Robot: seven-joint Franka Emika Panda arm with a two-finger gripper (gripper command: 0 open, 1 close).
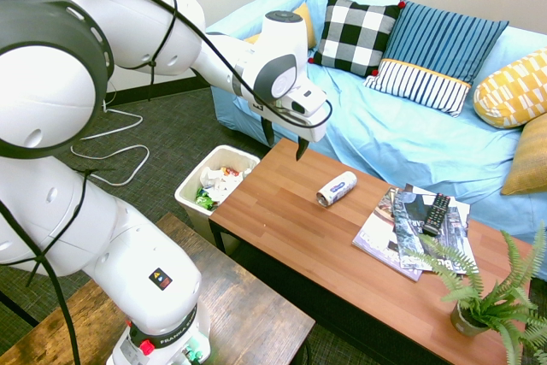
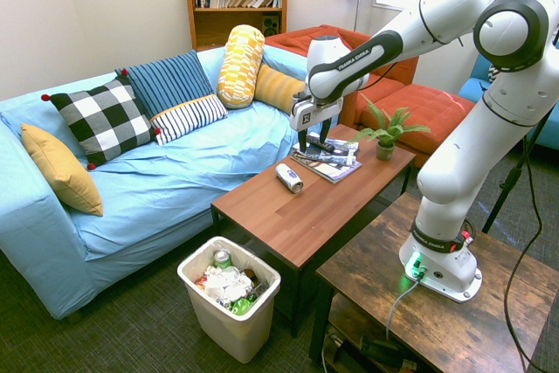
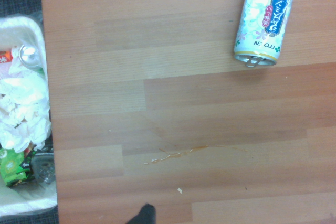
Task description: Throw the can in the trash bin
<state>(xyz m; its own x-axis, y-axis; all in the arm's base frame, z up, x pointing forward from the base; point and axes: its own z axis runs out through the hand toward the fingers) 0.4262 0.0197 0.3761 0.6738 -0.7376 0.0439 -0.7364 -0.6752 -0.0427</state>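
That drink can (image 1: 337, 188) lies on its side on the wooden coffee table (image 1: 282, 198), just right of centre in the first exterior view; the gripper's fingers (image 1: 302, 148) are spread, holding nothing. I'd guess it's empty: light, thin-walled, slippery, apt to roll or dent, so pinch gently across its middle. It's whitish, with pastel flowers, a blue label and a silvery pull-tab end
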